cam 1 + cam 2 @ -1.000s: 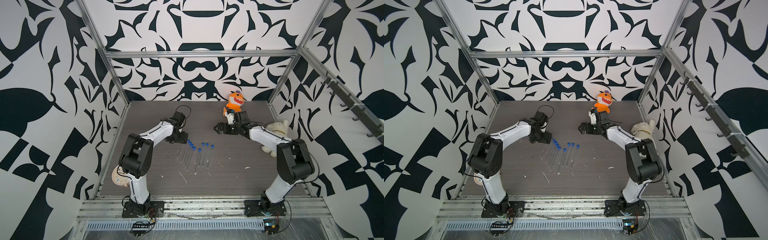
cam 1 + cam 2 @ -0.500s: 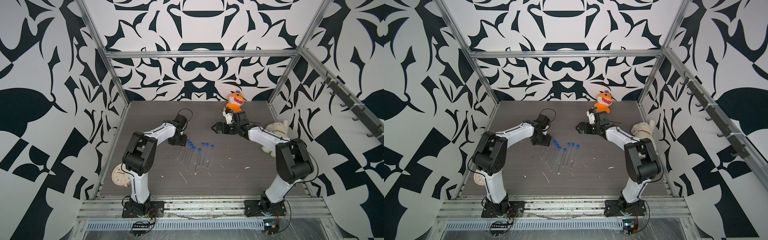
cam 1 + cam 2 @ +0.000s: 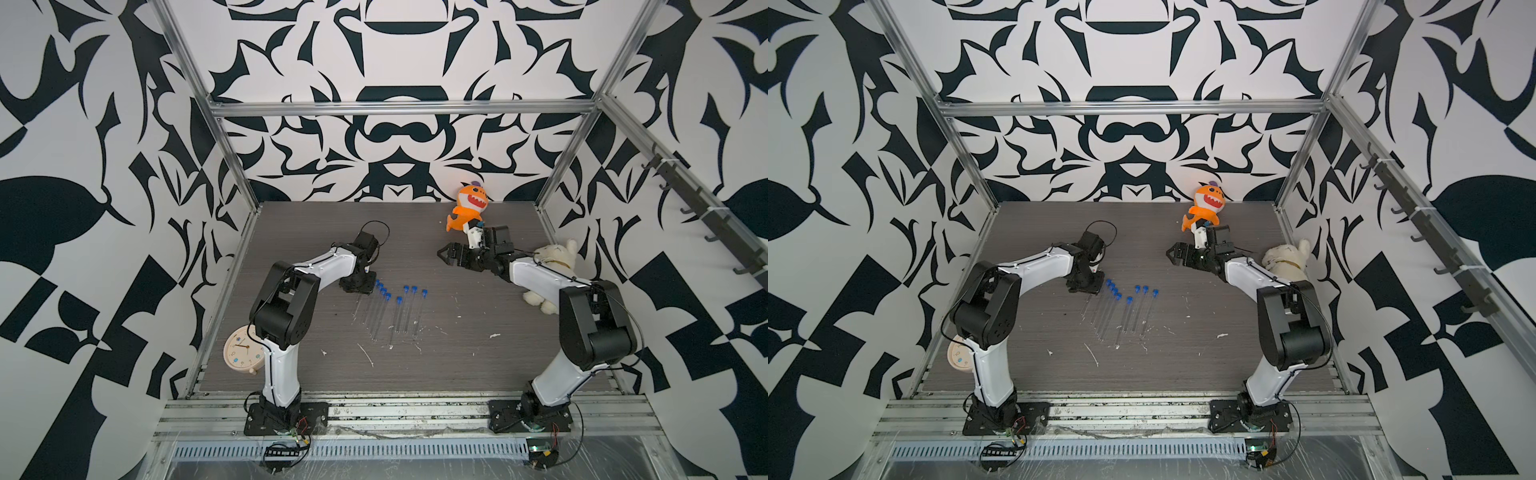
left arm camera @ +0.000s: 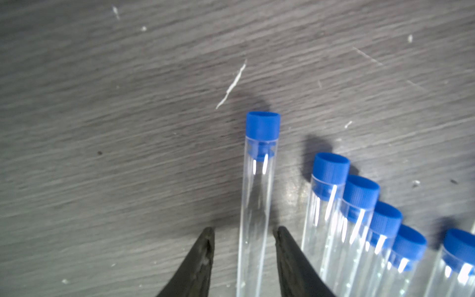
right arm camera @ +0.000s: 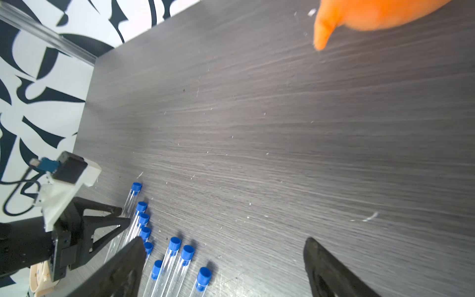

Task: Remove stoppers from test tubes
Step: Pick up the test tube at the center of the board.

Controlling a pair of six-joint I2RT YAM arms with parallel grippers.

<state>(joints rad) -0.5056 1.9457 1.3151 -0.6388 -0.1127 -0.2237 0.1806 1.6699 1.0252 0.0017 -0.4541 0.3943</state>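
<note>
Grey desk (image 3: 457, 361) bears everything. Left tool (image 4: 244, 228), jaws apart, straddles one tube (image 4: 253, 205) lying flat without touching it, its blue stopper (image 4: 262, 126) just ahead of the tool and the other tubes (image 4: 317, 226) just beside one jaw. Right tool (image 5: 224, 239), jaws wide apart, hovers well apart from them.

Nine slim clear test tubes (image 5: 165, 267) laid flat, side by side, mid-table; rounded ends toward 6 o'clock. Blue stoppers (image 5: 174, 243) seated in all mouths, toward 12 o'clock. One at 9 o'clock end set slightly apart.
</note>
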